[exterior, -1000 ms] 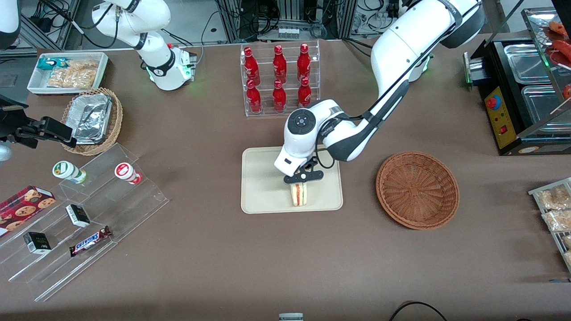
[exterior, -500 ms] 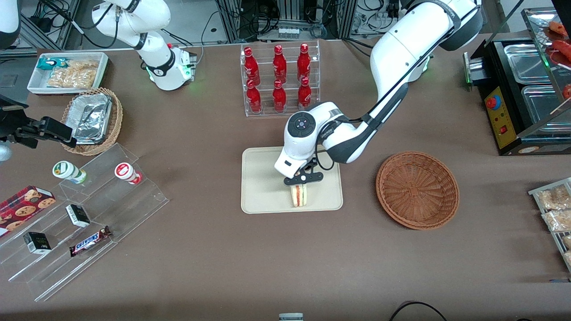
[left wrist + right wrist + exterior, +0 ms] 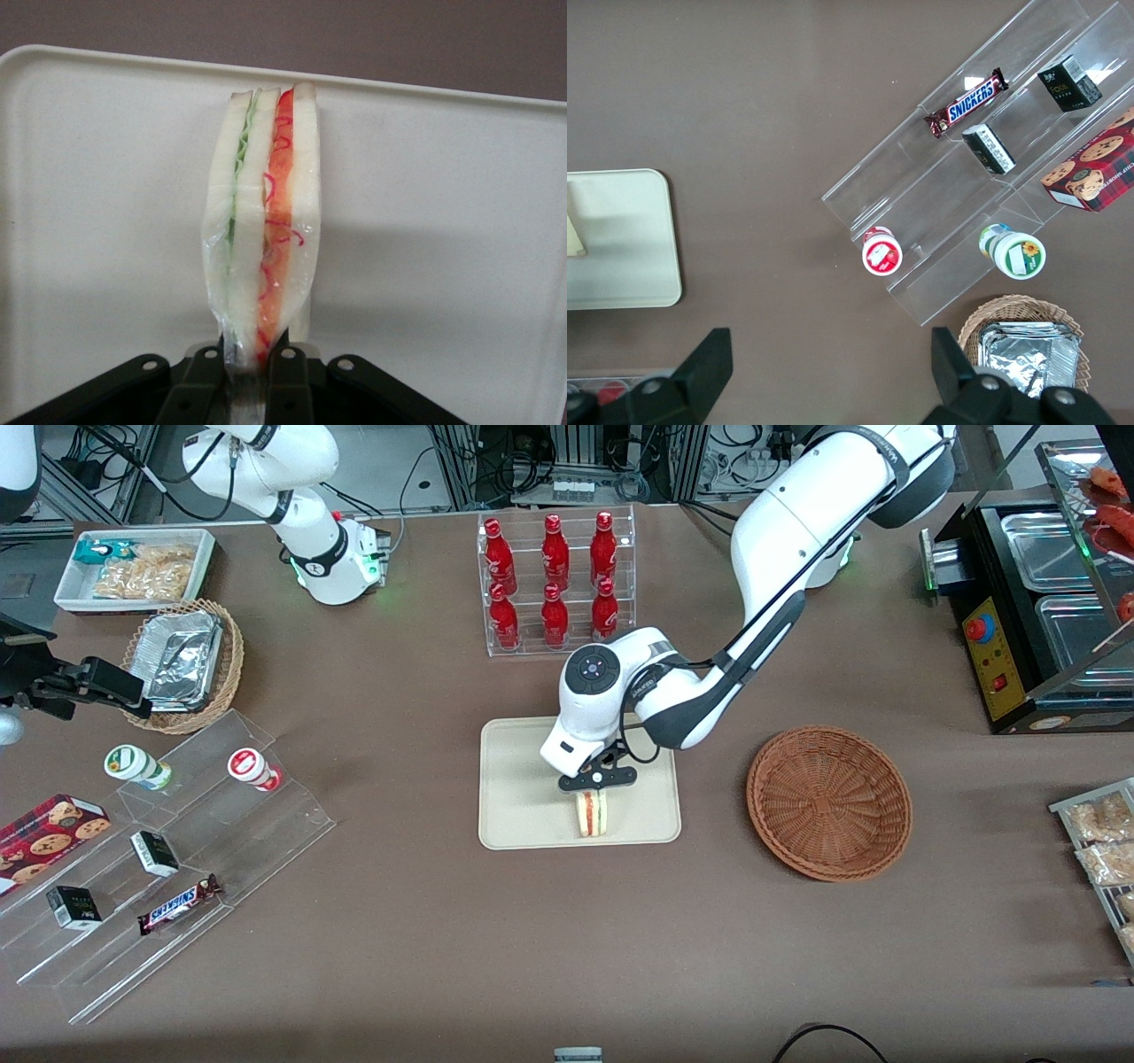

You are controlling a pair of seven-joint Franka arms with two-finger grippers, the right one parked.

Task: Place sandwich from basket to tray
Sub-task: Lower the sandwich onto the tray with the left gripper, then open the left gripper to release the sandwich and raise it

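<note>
A robotics lab staged as a snack shop: red bottles in a clear acrylic rack [image 3: 555,583], tiered acrylic display steps [image 3: 168,859], cable-strewn equipment frames [image 3: 576,460].

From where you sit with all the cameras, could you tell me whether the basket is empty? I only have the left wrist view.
Observer: Yes, the basket holds nothing. It sits beside the tray, toward the working arm's end of the table.
Operator: Where on the tray is the sandwich?
Observer: The sandwich, pinched upright in the gripper, is by the tray's edge nearest the front camera.
Operator: Is anything else on the tray?
Observer: No, only the sandwich.
</note>
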